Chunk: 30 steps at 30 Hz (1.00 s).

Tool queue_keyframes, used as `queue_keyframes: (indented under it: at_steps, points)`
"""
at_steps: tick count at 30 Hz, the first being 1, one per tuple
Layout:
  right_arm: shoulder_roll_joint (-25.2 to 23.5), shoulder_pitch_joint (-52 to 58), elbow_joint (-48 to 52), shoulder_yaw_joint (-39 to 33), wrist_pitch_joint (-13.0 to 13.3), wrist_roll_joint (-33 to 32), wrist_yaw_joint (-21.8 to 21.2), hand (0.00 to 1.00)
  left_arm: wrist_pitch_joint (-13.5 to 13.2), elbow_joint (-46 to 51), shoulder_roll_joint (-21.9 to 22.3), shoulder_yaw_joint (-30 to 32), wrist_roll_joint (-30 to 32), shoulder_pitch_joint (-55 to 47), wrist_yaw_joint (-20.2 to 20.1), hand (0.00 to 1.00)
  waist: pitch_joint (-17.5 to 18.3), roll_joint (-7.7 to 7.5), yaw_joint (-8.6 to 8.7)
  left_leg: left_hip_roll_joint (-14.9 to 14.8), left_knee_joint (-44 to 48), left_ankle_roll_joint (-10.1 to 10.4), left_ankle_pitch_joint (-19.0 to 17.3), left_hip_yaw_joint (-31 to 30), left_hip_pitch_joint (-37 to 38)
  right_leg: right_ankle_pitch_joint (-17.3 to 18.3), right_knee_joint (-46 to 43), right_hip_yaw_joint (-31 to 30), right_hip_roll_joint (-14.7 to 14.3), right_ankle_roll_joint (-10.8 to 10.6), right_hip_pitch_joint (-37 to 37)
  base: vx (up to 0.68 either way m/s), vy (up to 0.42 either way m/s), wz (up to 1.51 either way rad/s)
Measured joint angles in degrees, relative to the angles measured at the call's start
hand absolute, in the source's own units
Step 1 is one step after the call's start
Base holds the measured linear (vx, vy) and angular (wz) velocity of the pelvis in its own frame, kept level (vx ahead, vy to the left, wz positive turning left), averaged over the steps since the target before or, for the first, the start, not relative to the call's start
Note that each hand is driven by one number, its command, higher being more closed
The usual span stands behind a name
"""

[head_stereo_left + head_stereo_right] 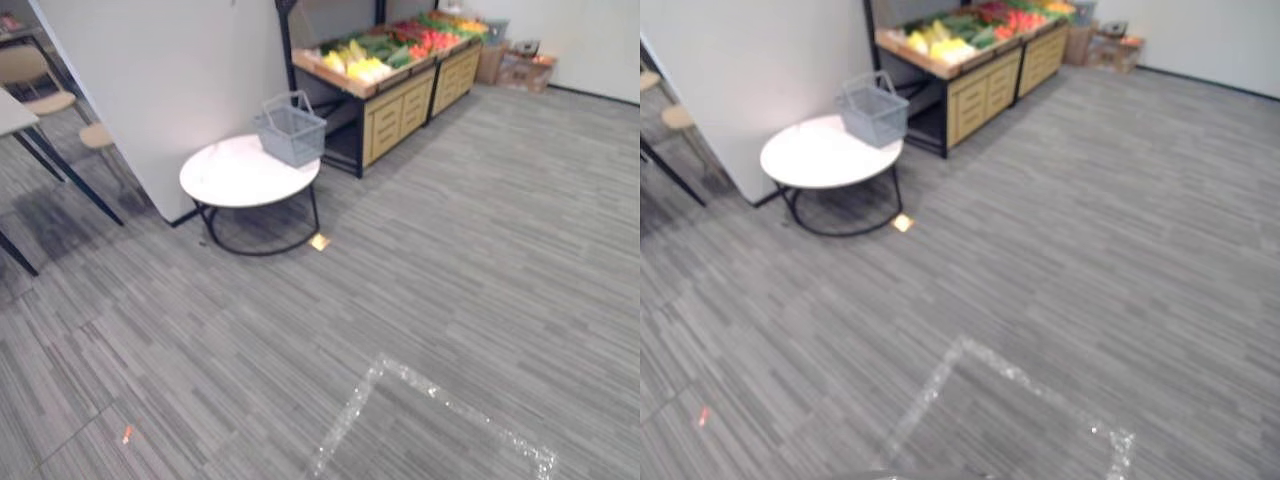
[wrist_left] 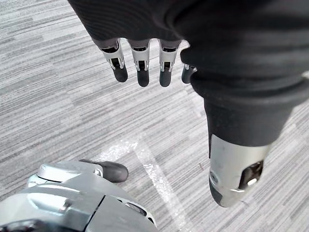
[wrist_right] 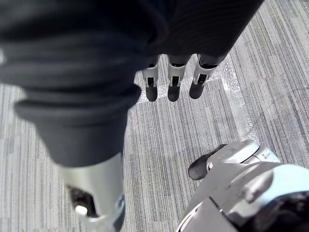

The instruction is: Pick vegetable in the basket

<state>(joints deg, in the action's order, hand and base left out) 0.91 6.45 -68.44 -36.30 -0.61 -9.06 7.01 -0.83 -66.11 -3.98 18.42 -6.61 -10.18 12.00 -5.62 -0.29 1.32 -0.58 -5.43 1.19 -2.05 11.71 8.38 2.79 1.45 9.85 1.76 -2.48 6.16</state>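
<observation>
At far left stood a chair (image 1: 30,72), then a partition (image 1: 170,80), then a table (image 1: 225,180) w/ the basket (image 1: 292,132) on its far edge, just beside the stand (image 1: 400,112). Veg (image 1: 385,50) lay on the stand. Left hand (image 2: 141,60) & right hand (image 3: 174,79) hung over carpet, fingers straight, holding nothing.

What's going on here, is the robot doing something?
Nothing is being handled yet. The robot stands well back, its left hand and right hand hanging open and empty above the floor. A grey plastic basket sits on the round white table, beside a wooden stand stacked with vegetables.
</observation>
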Motion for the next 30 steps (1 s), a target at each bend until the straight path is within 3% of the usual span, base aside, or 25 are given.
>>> queue_keyframes:
  at_steps: [30]
  points:
    - [-0.18,-0.59,0.06,-1.51,0.21,0.29,1.59,0.0,-1.13,-0.07,0.33,-0.52,-2.0,0.32,1.15,0.0,-0.7,0.02,0.05,-0.09,-0.31,0.04,-0.06,0.46,0.83,-0.24,1.42,1.19,-0.02,-0.37,1.41,-0.02,-0.015,0.0]
